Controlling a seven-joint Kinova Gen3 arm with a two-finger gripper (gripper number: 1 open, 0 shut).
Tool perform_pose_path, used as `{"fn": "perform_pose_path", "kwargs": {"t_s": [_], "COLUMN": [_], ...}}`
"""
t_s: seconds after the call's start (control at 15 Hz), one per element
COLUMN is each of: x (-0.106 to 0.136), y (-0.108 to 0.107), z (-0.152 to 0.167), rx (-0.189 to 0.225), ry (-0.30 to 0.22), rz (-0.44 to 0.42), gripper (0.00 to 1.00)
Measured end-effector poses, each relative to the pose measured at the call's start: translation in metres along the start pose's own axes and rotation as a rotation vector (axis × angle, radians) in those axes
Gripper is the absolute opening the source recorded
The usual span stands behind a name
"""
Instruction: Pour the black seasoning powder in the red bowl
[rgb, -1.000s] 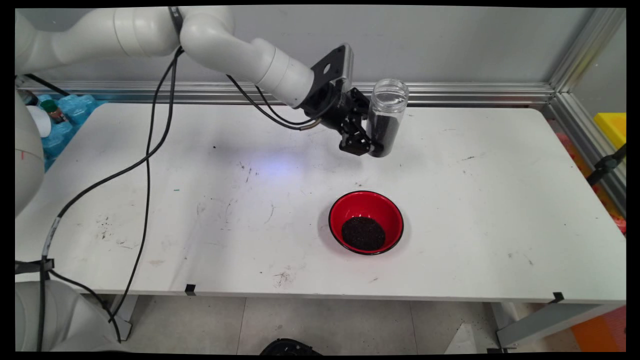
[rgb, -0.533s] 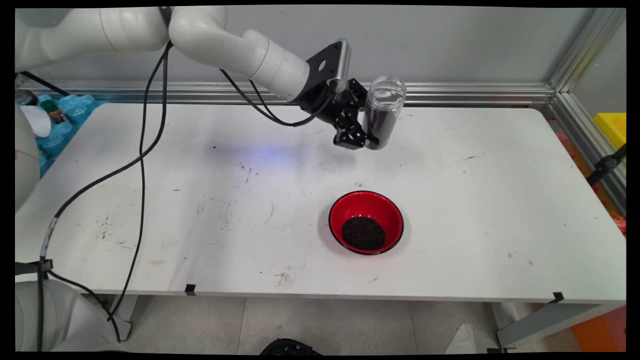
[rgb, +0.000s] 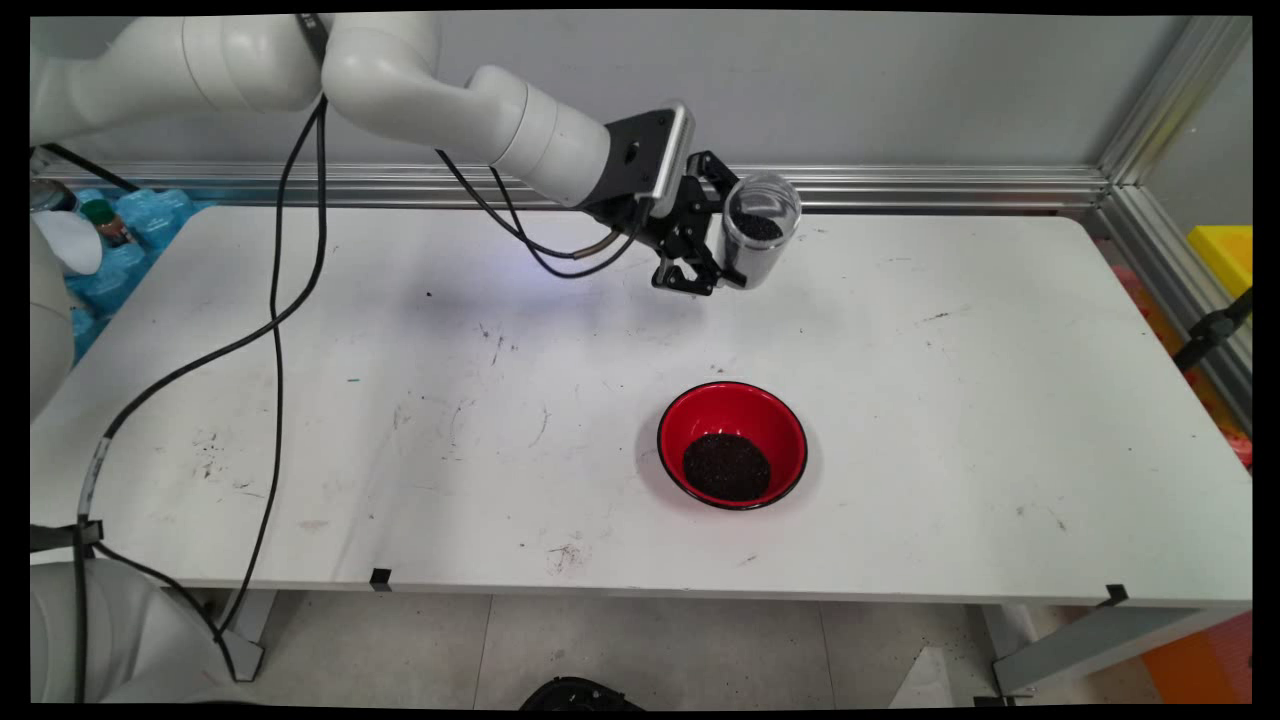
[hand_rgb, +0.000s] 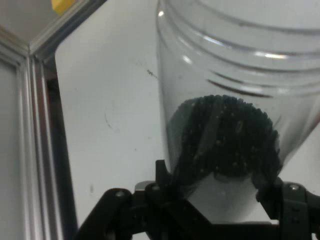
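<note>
Main view shows the gripper (rgb: 722, 250) clamped on a clear jar (rgb: 760, 240) of dark grains, tilted above the table (rgb: 400, 400), well beyond the red bowl (rgb: 732, 443).

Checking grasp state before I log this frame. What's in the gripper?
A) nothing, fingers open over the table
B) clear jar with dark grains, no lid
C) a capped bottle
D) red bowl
B: the gripper is shut on the clear jar, its mouth open and dark grains inside; the red bowl sits on the table nearer the camera.
</note>
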Motion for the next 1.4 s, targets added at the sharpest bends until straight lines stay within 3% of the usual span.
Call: {"fn": "perform_pose_path", "kwargs": {"t_s": [0.53, 1.4], "x": [-0.003, -0.005], "y": [0.014, 0.030], "z": [0.007, 0.008], "rx": [0.027, 0.067], "ry": [0.008, 0.013], "rz": [0.291, 0.538], "gripper": [0.00, 0.00]}}
